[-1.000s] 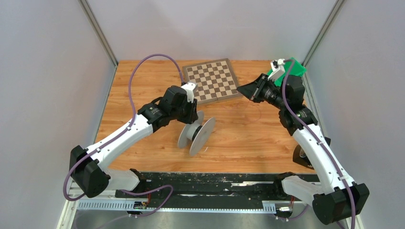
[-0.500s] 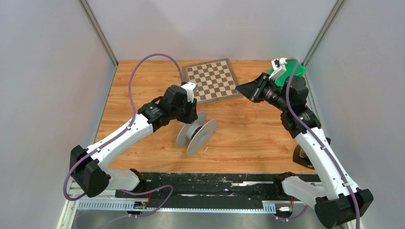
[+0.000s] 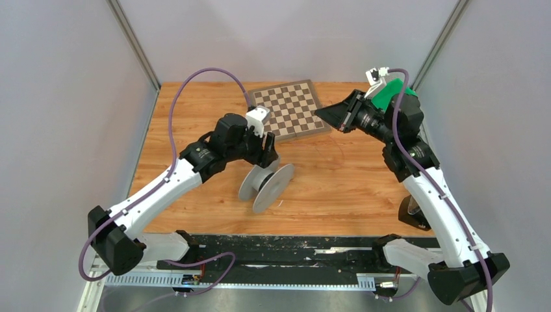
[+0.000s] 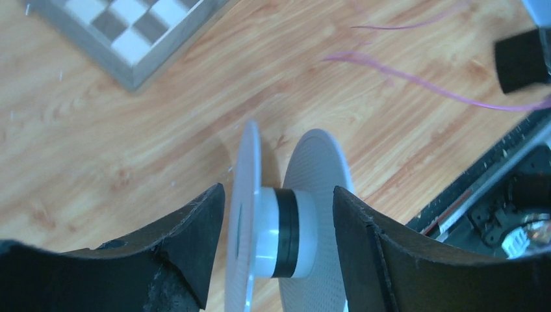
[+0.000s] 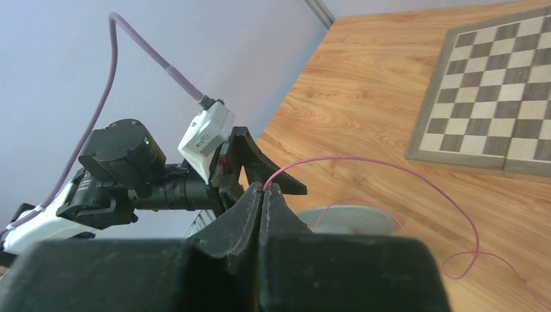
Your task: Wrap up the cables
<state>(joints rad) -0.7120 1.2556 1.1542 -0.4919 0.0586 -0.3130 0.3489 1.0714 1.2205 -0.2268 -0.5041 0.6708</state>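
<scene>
A white spool (image 3: 266, 183) with two round flanges and a black band on its hub (image 4: 286, 231) lies tilted on the wooden table. My left gripper (image 3: 268, 153) hovers just over it, open. In the left wrist view the left gripper (image 4: 279, 195) has one finger on each side of the spool, not clamping it. My right gripper (image 3: 320, 114) is raised over the near corner of the chessboard. It (image 5: 264, 188) is shut on the end of a thin pink cable (image 5: 390, 162), which arcs down to the table and loops past the spool (image 5: 351, 218). The cable (image 4: 416, 78) also crosses the left wrist view.
A chessboard (image 3: 289, 109) lies at the back centre. A green object (image 3: 392, 93) sits at the back right behind the right arm. A dark round object (image 3: 409, 214) stands at the right edge near the front. A black rail (image 3: 286, 250) runs along the near edge.
The left gripper has opened and lifted slightly off the spool. The spool shifted a little left. The right gripper moved up and left with the cable end.
</scene>
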